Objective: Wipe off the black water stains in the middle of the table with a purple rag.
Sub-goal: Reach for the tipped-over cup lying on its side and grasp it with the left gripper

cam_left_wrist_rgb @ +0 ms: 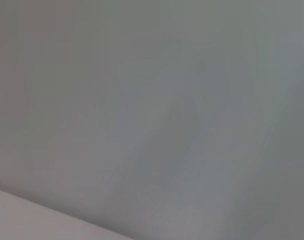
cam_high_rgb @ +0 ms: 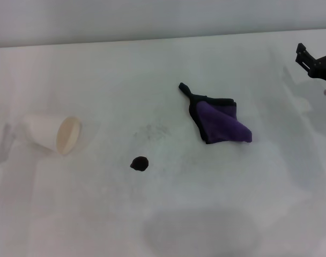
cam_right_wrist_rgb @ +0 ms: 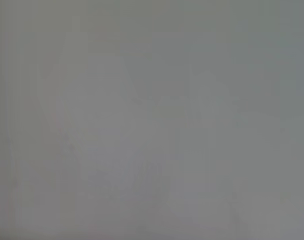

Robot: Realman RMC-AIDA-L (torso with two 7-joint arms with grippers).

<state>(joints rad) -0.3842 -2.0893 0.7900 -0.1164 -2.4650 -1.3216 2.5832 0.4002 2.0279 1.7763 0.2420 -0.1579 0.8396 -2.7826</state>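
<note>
The black blot (cam_high_rgb: pixel 139 163) lies near the middle of the white desk (cam_high_rgb: pixel 216 203), well apart from the right tool (cam_high_rgb: pixel 317 60), which hangs at the far right edge of the head view, over the desk and touching nothing; its jaws are apart. The purple rag (cam_high_rgb: pixel 219 120) lies crumpled between blot and tool, apart from both. A paper cup (cam_high_rgb: pixel 53 133) lies tipped on its side, far left. The left tool shows nowhere.

Only the right end effector (cam_high_rgb: pixel 317 60) shows, at the head view's far right edge, hanging apart from everything.
</note>
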